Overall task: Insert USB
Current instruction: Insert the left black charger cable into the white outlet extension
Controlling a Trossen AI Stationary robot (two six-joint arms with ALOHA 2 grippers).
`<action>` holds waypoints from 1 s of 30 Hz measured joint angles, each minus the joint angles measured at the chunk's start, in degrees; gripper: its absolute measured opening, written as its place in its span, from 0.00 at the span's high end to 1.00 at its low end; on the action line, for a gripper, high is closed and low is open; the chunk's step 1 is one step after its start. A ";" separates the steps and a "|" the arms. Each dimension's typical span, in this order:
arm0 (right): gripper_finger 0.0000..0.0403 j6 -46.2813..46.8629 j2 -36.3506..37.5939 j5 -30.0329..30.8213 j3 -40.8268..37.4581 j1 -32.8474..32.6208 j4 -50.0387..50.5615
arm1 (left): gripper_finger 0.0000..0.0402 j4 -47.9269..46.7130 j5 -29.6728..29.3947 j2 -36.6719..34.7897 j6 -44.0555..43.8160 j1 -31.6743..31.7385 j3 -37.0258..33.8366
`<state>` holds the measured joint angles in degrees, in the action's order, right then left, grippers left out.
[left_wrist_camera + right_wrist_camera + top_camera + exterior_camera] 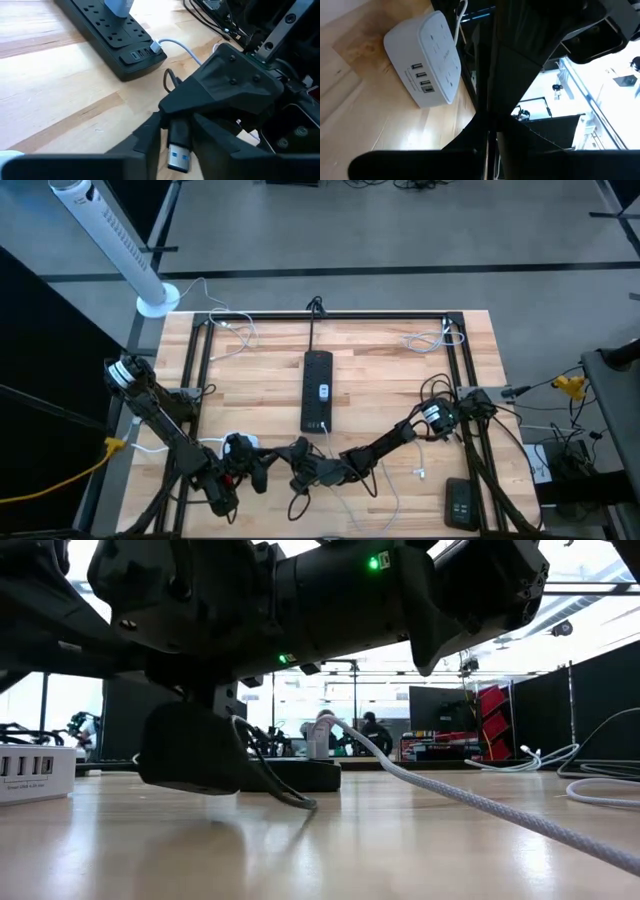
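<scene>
Both arms are meeting near the front edge of the tabletop (400, 370), roughly at its centre. L gripper (172, 137) is clamping a black USB plug (178, 147) between its two fingers (145, 142); the plug's metal end w/ blue insert is pointing out past the fingertips, cable (170, 80) is running off behind it toward the other arm. R gripper (300, 463) is sitting directly opposite the L one, nearly touching it, jaws clenched; cannot tell from the frames whether anything is pinched in them.

Black power strip (317, 390) is lying lengthwise mid-tabletop, w/ a white adapter (322, 391) plugged into it & a white cable (177, 46) in one USB port at its near end. The held plug is hanging well away from that end, not touching it.

White charging hub (422, 55) w/ a row of USB ports is sitting near the front-left corner, beside the L arm. Small black remote-like unit (461, 503) is resting near the front-right corner.
</scene>
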<state>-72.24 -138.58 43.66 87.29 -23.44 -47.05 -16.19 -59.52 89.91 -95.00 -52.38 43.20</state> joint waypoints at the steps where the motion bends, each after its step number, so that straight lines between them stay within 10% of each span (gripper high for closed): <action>1: 0.96 0.46 0.00 -0.05 0.00 0.12 0.23 | 0.84 -0.10 -0.06 0.00 0.00 0.00 -0.02; 14: 0.96 7.04 0.02 -2.14 0.09 0.79 2.40 | 0.86 -0.37 0.49 0.00 4.66 -0.07 -0.06; 30: 0.38 12.85 0.10 -3.33 0.09 1.35 3.85 | 0.86 -3.14 1.01 0.04 6.14 -2.78 0.00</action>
<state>-59.39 -138.49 40.32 87.37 -22.09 -43.21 -19.33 -58.51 89.95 -88.86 -55.16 43.20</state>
